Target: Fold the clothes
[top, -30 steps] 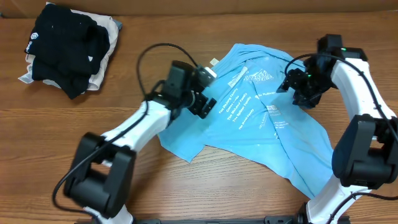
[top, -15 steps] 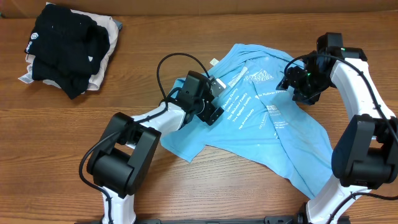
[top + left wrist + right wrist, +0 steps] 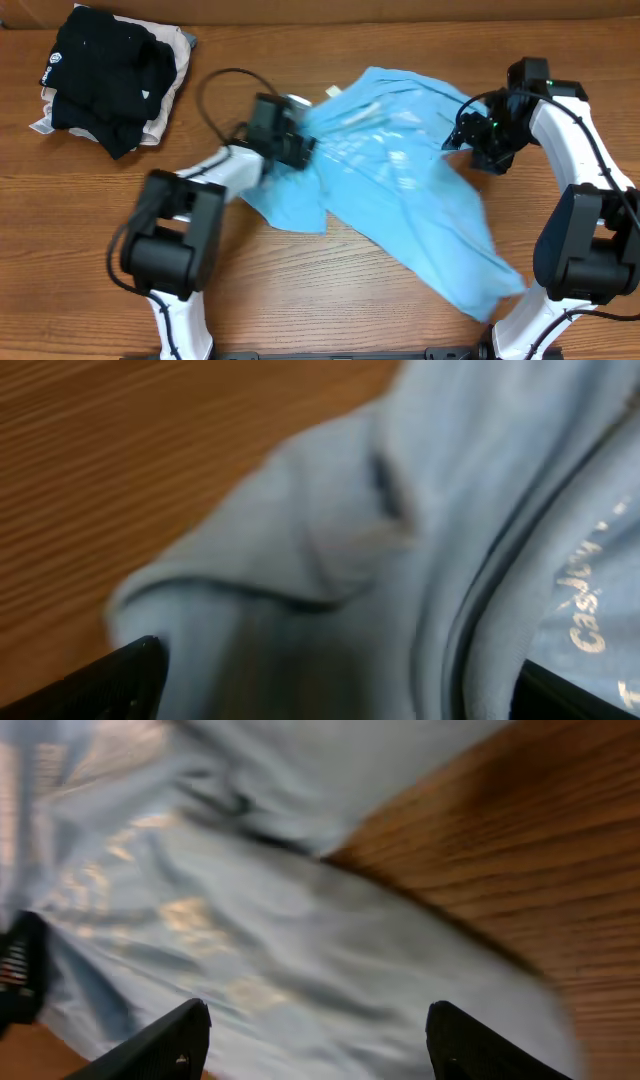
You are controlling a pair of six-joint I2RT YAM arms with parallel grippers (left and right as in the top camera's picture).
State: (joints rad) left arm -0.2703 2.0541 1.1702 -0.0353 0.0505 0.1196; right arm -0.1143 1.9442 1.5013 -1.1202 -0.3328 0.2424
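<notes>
Light sky-blue thin-fabric T-shirt (image 3: pixel 400 190) sprawls rumpled and blurred across mid-table, between both arms. A black garment (image 3: pixel 100 70) sits on a beige cloth (image 3: pixel 168 100) well apart at the far left corner. The left gripper (image 3: pixel 297 147) meets the shirt's left edge, fingers wide apart with fabric across the gap. The right gripper (image 3: pixel 468 135) hovers open above its upper right edge. The brown wooden table (image 3: pixel 330 300) shows along the near side.

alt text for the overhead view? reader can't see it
A light blue T-shirt lies rumpled and motion-blurred on a wooden table, the left gripper at its upper-left edge and the right gripper at its upper-right. A black garment sits on a beige cloth in the top-left corner.
</notes>
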